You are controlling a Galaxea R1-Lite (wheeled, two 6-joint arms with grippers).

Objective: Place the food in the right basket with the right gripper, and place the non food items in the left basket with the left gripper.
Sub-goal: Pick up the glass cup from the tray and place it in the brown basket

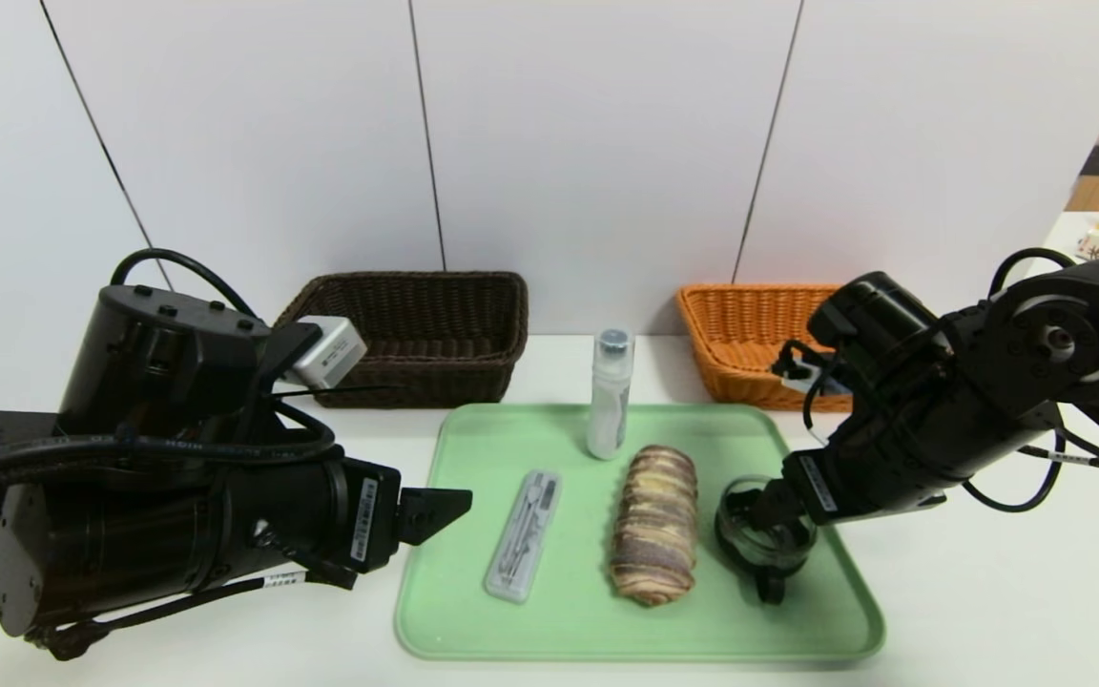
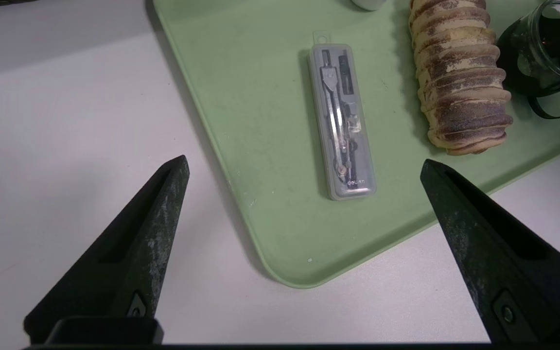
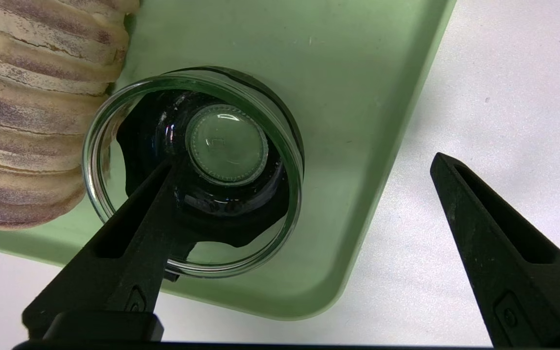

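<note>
A green tray (image 1: pixel 826 611) sits on a white table (image 1: pixel 988 592) in front of a two-armed robot, carrying four things in a loose row. From the robot's left to its right they are a clear plastic case holding a drawing compass (image 1: pixel 523 534), a white bottle with a dark cap (image 1: pixel 610 393) standing upright toward the far edge, a striped brown bread roll (image 1: pixel 654 522), and a glass mug with a dark handle (image 1: pixel 765 544).

The right claw (image 3: pixel 304 160) points steeply down over the mug, its jaws spread wide. One finger (image 3: pixel 134 228) reaches inside the mug's rim in the right wrist view; the other hangs outside, over the table beyond the tray's edge. Nothing is gripped. The mug stands just beside the bread roll, near the tray's right side.

The left claw (image 2: pixel 304 163) hovers above the table at the tray's left edge, jaws likewise fully apart and empty, aimed toward the compass case.

Two woven baskets wait against the white wall panels behind the tray: a dark brown basket (image 1: pixel 416 334) on the left and an orange basket (image 1: pixel 750 343) on the right, partly hidden by the right arm.
</note>
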